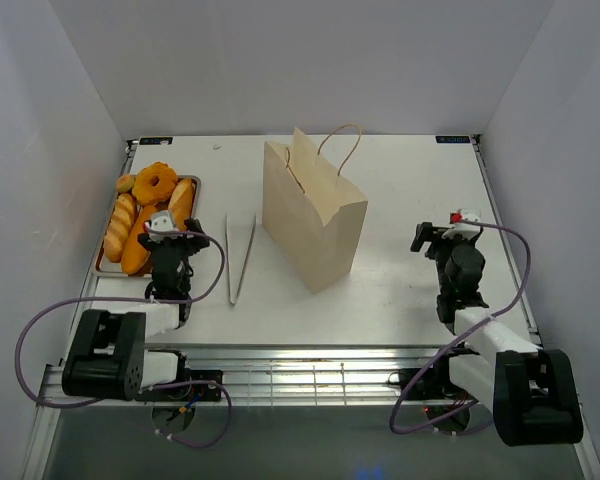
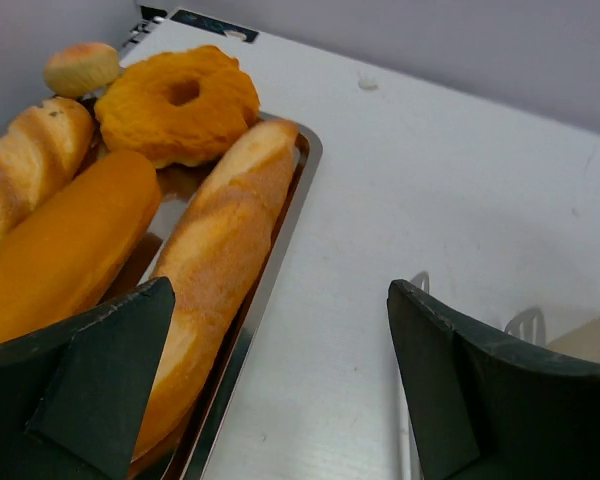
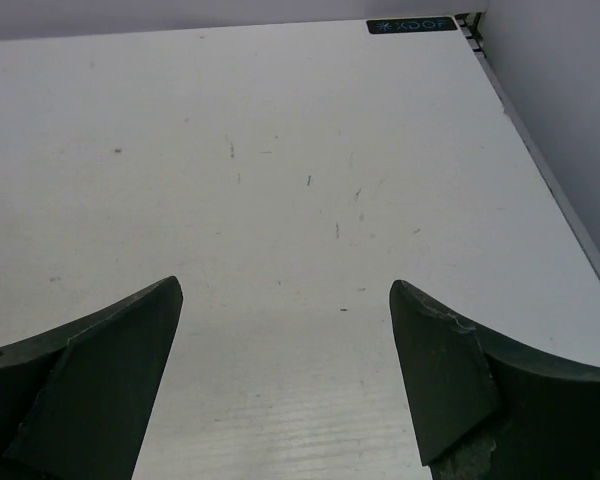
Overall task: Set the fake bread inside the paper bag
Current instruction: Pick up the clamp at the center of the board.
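Task not started, by the look of it: all the fake bread (image 1: 148, 212) sits piled on the tray (image 1: 98, 268) at the left of the surface (image 1: 410, 180), none of it lifted. Left wrist view shows long loaves side by side, the doughnut (image 2: 180, 100) at the far end partly resting on them, and the small roll (image 2: 80, 65) just beyond it at the tray's far corner. The paper bag (image 1: 315, 215) stands upright mid-surface, handles up, well apart from the tray; its inside is not visible from above, so I cannot confirm it holds nothing, but no bread shows at its mouth. The tongs (image 1: 242, 255) lie flat between tray and bag, untouched. Left fingers (image 2: 100, 360) are spread wide and grasp nothing, hovering over the near right edge of the tray with the nearest loaf (image 2: 220, 260) partly between them. Right fingers (image 3: 100, 370) are also released, over bare surface on the right, far from bag and bread. Left to do: every piece, meaning grasp, carry, drop into the bag. First pick is likely the tongs; the bread's glossy shell may slip.
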`<state>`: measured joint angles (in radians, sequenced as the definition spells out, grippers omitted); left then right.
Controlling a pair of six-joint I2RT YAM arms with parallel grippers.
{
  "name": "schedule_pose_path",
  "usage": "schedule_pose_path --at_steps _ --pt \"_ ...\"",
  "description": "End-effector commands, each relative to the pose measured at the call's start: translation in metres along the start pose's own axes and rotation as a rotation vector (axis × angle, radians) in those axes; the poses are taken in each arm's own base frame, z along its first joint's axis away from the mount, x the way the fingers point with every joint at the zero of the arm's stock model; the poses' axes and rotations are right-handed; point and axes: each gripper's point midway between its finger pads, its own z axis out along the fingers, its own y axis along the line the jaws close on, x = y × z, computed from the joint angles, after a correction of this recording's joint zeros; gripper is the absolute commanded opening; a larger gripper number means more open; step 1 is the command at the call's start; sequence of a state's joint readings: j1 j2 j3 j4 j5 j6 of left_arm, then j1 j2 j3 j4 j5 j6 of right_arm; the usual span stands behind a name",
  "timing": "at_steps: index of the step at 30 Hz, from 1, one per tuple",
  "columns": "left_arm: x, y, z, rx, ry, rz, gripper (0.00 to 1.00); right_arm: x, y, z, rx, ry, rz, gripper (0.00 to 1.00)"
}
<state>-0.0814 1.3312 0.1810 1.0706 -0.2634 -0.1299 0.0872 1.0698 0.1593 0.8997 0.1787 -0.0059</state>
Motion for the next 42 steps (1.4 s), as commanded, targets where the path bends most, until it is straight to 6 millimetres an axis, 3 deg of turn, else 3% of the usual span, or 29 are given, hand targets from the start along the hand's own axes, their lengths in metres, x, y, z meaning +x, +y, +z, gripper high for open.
schedule_pose_path --at_steps 1,3,5,6,7,11,13,16,18,21,22,23,25,27,32,36,40,42 --pt "-0.007 0.025 -0.005 -0.195 0.082 -0.121 0.98 0.007 0.005 -0.004 0.043 0.204 0.194 0.9" --pt "-0.022 0.027 -0.004 -0.254 0.065 -0.245 0.98 0.005 0.023 -0.009 -0.048 0.24 0.223 0.9" --pt "-0.019 0.034 -0.015 -0.323 0.124 -0.289 0.98 0.025 0.026 -0.021 0.006 0.344 0.387 0.9" --pt "-0.034 0.032 -0.013 -0.328 0.111 -0.316 0.98 0.035 0.02 -0.026 0.074 0.387 0.444 0.9" --pt "-0.032 0.034 -0.02 -0.351 0.154 -0.33 0.98 0.04 0.029 -0.033 0.026 0.44 0.459 0.9" --pt "-0.039 0.04 -0.036 -0.495 0.269 -0.437 0.98 0.031 0.05 -0.043 -0.139 0.455 0.435 0.91" --pt "-0.054 0.019 -0.033 -0.393 0.346 -0.406 0.98 0.028 0.057 -0.047 -0.185 0.482 0.424 0.93" --pt "-0.058 0.002 -0.037 -0.28 0.436 -0.328 0.98 0.018 0.059 -0.049 -0.215 0.479 0.393 0.93" --pt "-0.068 -0.01 -0.04 -0.196 0.424 -0.34 0.98 0.007 0.059 -0.049 -0.235 0.442 0.363 0.93" --pt "-0.07 -0.025 -0.042 -0.071 0.371 -0.337 0.98 0.01 0.059 -0.055 -0.235 0.455 0.356 0.93" --pt "-0.075 -0.04 -0.041 0.021 0.349 -0.357 0.98 0.01 0.064 -0.057 -0.263 0.457 0.369 0.93" --pt "-0.059 -0.042 -0.045 0.039 0.376 -0.368 0.98 0.01 0.066 -0.058 -0.277 0.457 0.376 0.94" --pt "-0.051 -0.059 -0.045 0.126 0.377 -0.421 0.98 0.012 0.071 -0.061 -0.305 0.465 0.391 0.95" --pt "-0.027 -0.064 -0.05 0.117 0.432 -0.454 0.98 0.012 0.072 -0.062 -0.308 0.472 0.393 0.95" --pt "0.004 -0.089 -0.059 0.053 0.441 -0.347 0.98 0.012 0.07 -0.067 -0.308 0.462 0.37 0.95" --pt "0.034 -0.084 -0.06 -0.007 0.481 -0.34 0.98 0.007 0.074 -0.072 -0.335 0.439 0.386 0.96" --pt "0.049 -0.099 -0.07 0.039 0.469 -0.296 0.98 0.002 0.074 -0.074 -0.345 0.416 0.378 0.96" --pt "0.055 -0.093 -0.072 -0.003 0.456 -0.286 0.98 0.001 0.074 -0.075 -0.344 0.414 0.375 0.96"
